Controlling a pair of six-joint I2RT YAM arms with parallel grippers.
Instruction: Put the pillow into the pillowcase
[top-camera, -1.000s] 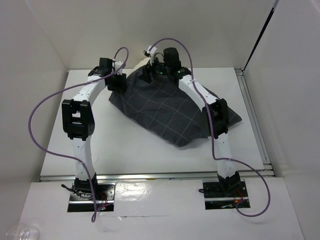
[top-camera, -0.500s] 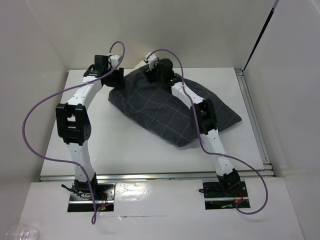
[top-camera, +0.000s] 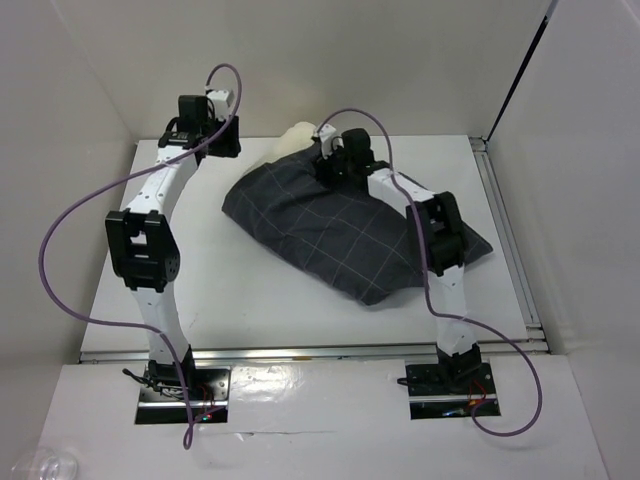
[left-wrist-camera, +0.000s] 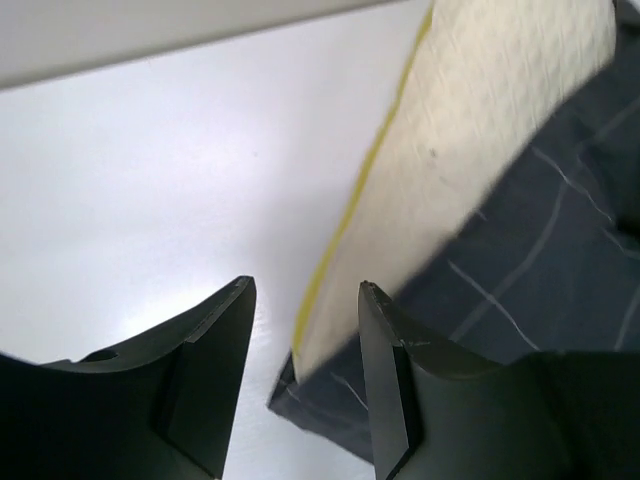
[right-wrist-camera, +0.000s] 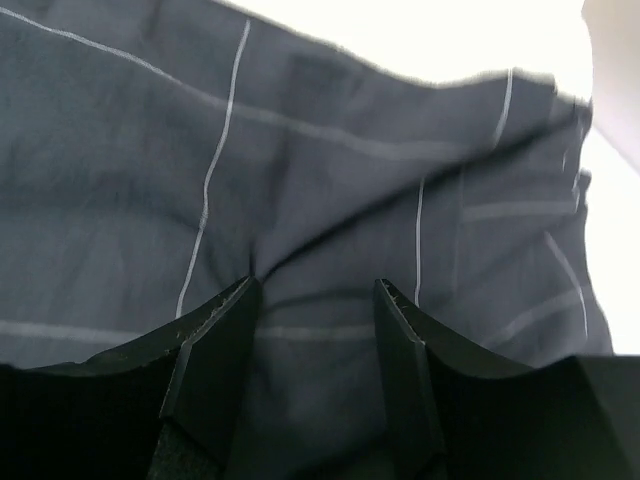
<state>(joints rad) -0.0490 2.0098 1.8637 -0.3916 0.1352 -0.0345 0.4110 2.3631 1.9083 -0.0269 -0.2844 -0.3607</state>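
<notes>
We are holding the left pincer (left-wrist-camera: 305, 285) wide beside the pillow (left-wrist-camera: 480, 130); the right pincer (right-wrist-camera: 316, 284), partly closed, has the pillowcase (right-wrist-camera: 330, 190) between its fingers.

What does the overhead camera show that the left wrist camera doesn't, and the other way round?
Only overhead: the right gripper at the far end of the pillowcase, and the case's full outline. Only left wrist: the yellow band along the pillow edge, and the left gripper open, holding nothing. Both: the white pillow poking from the dark checked case.
</notes>
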